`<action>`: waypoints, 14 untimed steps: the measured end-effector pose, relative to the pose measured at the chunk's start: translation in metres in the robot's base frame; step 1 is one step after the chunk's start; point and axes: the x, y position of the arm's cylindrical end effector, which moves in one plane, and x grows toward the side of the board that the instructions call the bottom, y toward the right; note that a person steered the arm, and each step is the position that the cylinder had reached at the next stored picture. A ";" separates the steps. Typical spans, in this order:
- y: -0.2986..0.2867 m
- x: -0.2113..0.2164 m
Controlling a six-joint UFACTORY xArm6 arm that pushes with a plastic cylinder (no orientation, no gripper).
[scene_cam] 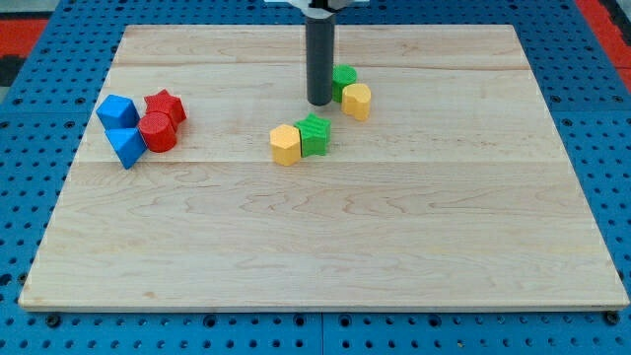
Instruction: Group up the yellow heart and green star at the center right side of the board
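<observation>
Yellow heart (357, 101), green star (314, 134), apart

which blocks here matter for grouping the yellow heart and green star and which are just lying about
In the job: yellow heart, green star, my tip just left of the heart.

Lying about: green block, yellow block, red star, red cylinder, two blue blocks.
</observation>
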 end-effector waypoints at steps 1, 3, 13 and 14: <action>-0.005 0.000; 0.008 0.000; -0.055 0.061; -0.045 0.079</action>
